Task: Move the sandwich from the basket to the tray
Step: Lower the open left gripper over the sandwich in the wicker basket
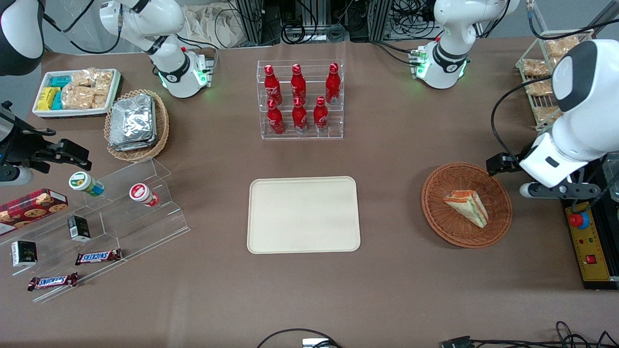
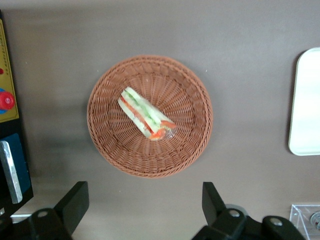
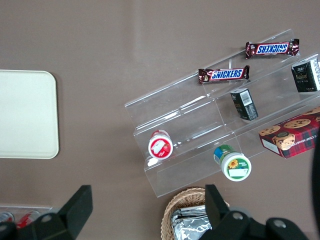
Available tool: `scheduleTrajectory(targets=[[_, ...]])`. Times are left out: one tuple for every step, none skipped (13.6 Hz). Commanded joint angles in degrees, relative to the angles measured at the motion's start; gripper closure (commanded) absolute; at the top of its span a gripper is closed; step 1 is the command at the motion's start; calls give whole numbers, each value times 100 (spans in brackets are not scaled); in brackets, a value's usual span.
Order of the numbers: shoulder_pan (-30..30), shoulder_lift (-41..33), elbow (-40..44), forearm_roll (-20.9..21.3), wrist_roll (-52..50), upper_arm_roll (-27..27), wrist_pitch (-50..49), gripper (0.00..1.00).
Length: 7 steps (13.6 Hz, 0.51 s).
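The sandwich (image 1: 468, 207), a wrapped wedge with red and green filling, lies in the round reddish-brown basket (image 1: 498, 191). The wrist view shows it lying flat in the middle of the basket (image 2: 146, 113). The cream tray (image 1: 303, 214) lies flat at the table's middle, nothing on it; its edge shows in the wrist view (image 2: 306, 102). My left gripper (image 2: 145, 210) is open and empty, held high above the table just off the basket's rim (image 2: 150, 172). In the front view its hand (image 1: 551, 188) hangs beside the basket at the working arm's end.
A yellow control box (image 1: 591, 241) lies at the working arm's end beside the basket. An acrylic rack of red bottles (image 1: 300, 99) stands farther from the front camera than the tray. A tan basket of foil packets (image 1: 135, 123) and an acrylic snack stand (image 1: 111, 212) are toward the parked arm's end.
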Motion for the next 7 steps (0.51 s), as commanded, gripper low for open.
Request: scheduleTrajectory(targets=[[0, 242, 335, -8, -90, -18, -202, 0], [9, 276, 413, 0, -55, -18, -211, 0], [9, 390, 597, 18, -55, -18, -237, 0], [0, 417, 599, 70, -90, -18, -281, 0], [-26, 496, 538, 105, -325, -9, -298, 0], [-9, 462, 293, 106, -1006, 0, -212, 0], [0, 444, 91, 97, -2005, 0, -54, 0]])
